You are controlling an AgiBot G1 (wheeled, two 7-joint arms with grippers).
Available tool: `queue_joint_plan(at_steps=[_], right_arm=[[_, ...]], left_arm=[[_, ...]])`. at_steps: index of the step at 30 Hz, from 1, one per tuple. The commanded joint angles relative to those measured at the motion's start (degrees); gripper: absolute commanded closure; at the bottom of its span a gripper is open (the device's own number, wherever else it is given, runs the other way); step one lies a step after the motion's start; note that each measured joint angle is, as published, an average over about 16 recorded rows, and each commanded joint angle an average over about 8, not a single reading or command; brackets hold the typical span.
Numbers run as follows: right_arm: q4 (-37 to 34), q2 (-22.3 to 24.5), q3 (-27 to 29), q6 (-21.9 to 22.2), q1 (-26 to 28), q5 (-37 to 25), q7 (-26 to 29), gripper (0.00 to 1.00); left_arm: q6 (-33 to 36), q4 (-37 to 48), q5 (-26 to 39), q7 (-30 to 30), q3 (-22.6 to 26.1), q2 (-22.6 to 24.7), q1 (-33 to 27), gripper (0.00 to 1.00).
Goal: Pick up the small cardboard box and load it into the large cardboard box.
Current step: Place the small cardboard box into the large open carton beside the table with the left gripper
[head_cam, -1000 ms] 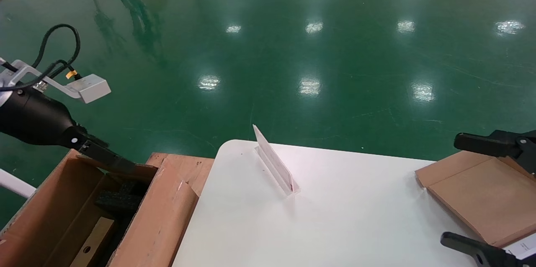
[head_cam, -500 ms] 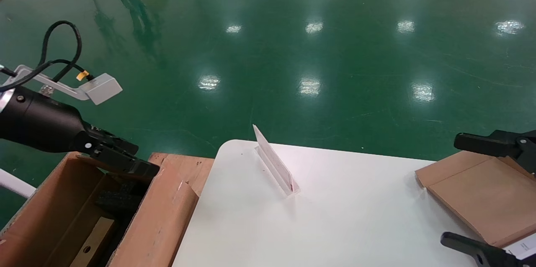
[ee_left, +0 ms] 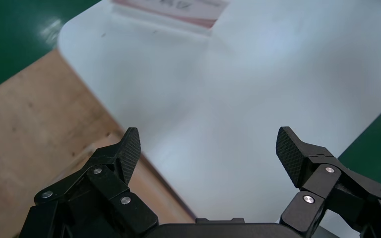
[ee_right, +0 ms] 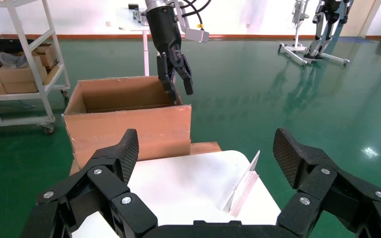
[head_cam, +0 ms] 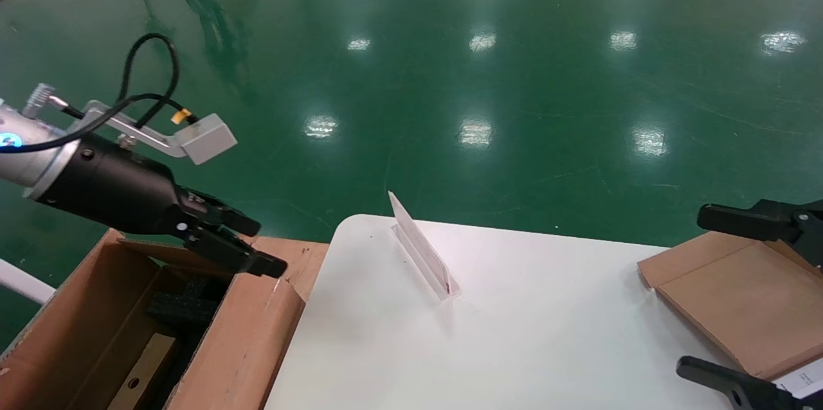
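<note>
The scene is lit brightly and evenly from above. On the glossy green floor (head_cam: 514,76) two rows of white glare spots are seen in the head view, reflections of ceiling lamps. The white desk (head_cam: 514,346) is rendered very bright there, almost without texture, and only a faint, soft shadow is cast beside the clear sign holder (head_cam: 421,249). The inside of the large cardboard box (head_cam: 83,307) is darker, and the black foam in it is shown with little detail. In the left wrist view the desk and sign holder are soft, while the near black fingers (ee_left: 129,148) are sharp. In the right wrist view the background is clear.
</note>
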Motion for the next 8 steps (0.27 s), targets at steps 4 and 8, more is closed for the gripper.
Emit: queue_joint_plan(at_steps=[4,8], right_arm=[[0.0,0.0,0.0,0.0,0.0,0.0,0.0,0.0],[0.0,0.0,0.0,0.0,0.0,0.0,0.0,0.0]], left_arm=[[0.18,-1.06,-0.12,1.31,-4.79,0.33,3.42,0.0],[0.28,-1.59,-0.19,1.97,-7.16,0.48,5.12,0.0]])
